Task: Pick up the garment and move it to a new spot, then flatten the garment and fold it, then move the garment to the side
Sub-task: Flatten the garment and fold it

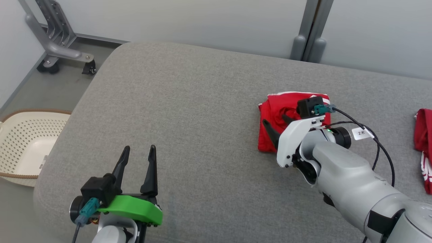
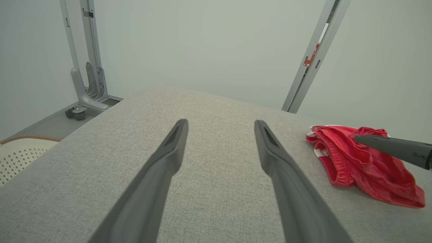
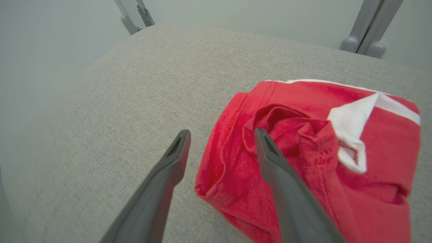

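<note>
The garment (image 1: pixel 280 104) is a red piece with white trim, lying in a compact folded bundle on the grey fabric surface (image 1: pixel 189 111), right of centre. My right gripper (image 1: pixel 274 119) is open at the bundle's left edge. In the right wrist view one finger lies over the red cloth (image 3: pixel 303 152) and the other over bare fabric, with nothing pinched in the gripper (image 3: pixel 222 132). My left gripper (image 1: pixel 139 148) is open and empty near the front left, well away from the garment (image 2: pixel 357 165). The left wrist view has that gripper (image 2: pixel 221 122) over bare fabric, with a right-arm finger (image 2: pixel 388 146) over the red cloth.
A second red and white cloth (image 1: pixel 425 141) lies at the right edge. A cream perforated basket (image 1: pixel 20 145) stands on the floor to the left, beyond the surface's rounded corner. A grey wheeled stand (image 1: pixel 57 44) and a grey post (image 1: pixel 310 30) stand against the back wall.
</note>
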